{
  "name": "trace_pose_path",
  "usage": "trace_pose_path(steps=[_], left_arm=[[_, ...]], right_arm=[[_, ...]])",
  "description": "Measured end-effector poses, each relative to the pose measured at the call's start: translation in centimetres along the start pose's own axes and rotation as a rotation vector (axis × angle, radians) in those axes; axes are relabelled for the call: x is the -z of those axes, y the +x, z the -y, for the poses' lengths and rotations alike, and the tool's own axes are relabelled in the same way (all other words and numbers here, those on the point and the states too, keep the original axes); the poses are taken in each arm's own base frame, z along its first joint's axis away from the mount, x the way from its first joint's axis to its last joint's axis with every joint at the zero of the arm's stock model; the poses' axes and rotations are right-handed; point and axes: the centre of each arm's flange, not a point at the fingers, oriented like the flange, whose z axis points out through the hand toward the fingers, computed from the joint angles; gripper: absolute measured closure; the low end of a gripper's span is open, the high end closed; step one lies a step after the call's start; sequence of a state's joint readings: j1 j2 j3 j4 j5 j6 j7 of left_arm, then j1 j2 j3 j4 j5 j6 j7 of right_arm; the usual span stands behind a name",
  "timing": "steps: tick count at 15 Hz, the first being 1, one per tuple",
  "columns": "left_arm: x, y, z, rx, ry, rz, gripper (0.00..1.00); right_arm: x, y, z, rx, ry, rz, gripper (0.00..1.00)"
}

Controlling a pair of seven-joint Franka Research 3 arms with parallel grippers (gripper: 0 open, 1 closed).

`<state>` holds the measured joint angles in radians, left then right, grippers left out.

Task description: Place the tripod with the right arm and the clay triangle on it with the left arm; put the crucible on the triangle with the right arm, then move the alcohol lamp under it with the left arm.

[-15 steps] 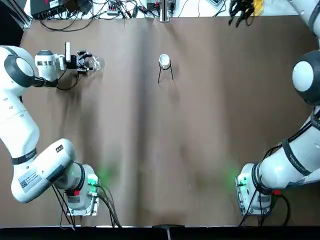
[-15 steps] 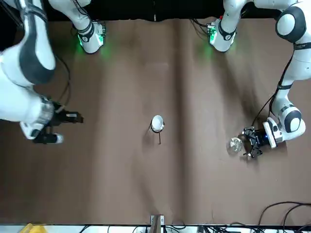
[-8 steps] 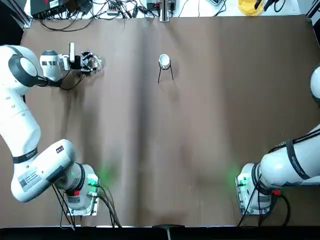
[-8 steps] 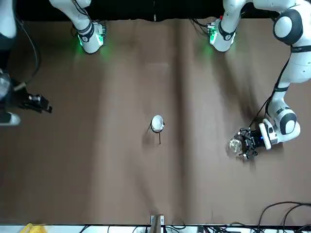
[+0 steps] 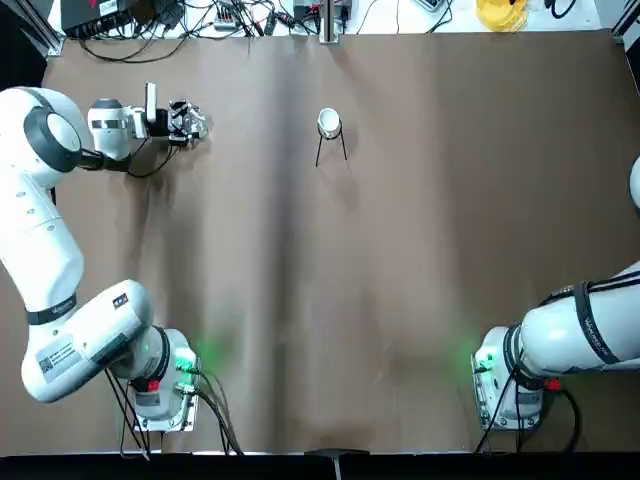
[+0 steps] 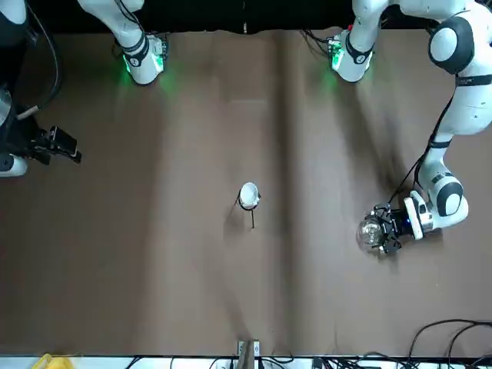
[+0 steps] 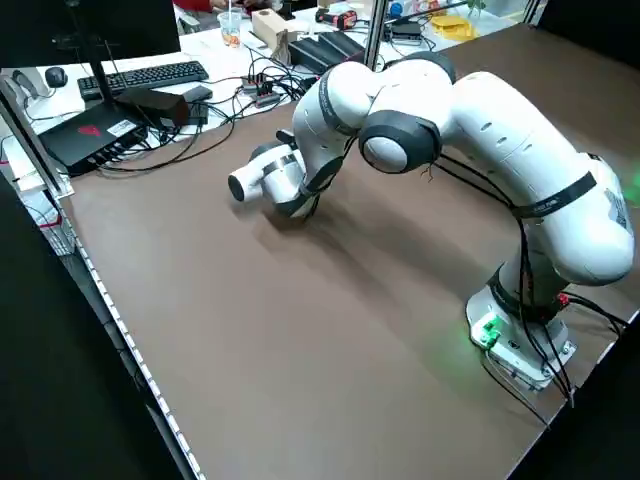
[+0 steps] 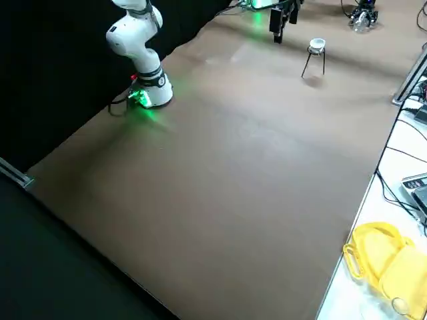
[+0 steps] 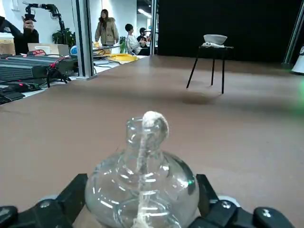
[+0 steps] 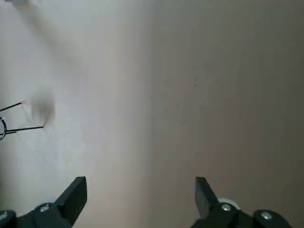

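Reaching around the alcohol lamp (image 9: 142, 194) with left gripper (image 9: 142, 183), out over the far left part of the table (image 5: 400, 250), with one black finger at either side of the rounded glass. Lamp standing upright, neck above the fingertips, with a white wick (image 9: 154, 118) coming out at the mouth and running down through the glass. Touching the tabletop. Farther across, well apart from lamp and claw and to their right, standing on the three thin legs of the tripod (image 9: 223, 76). Bearing the clay triangle (image 9: 213, 45) on its ring, and on that, upright, the crucible (image 9: 215, 39). Farther still, past the tripod, hovering over the right side of the table with right gripper (image 10: 142, 185), fingers spread wide apart. Beyond the table's far edge, spread over a white desk: black cables (image 7: 250, 95), a keyboard (image 7: 150, 78) and a monitor (image 7: 90, 40). Farthest off, in the room behind, visible beside a standing person (image 9: 107, 31): a seated person (image 9: 134, 43).
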<state>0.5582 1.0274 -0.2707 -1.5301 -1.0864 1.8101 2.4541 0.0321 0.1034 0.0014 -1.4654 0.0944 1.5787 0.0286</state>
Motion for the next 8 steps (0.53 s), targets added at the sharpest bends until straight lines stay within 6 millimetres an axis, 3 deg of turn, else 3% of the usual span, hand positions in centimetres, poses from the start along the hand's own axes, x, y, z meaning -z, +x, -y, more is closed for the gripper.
trace_pose_path(steps=[5,8], left_arm=[[0.0,-0.3,-0.1,0.004,0.003,0.002,0.0],[0.1,-0.3,-0.1,0.005,0.004,0.002,0.02]], right_arm=[[0.0,0.0,-0.5,-0.005,-0.022,-0.002,0.0],[0.2,-0.2,-2.6,-0.031,-0.088,0.009,0.0]])
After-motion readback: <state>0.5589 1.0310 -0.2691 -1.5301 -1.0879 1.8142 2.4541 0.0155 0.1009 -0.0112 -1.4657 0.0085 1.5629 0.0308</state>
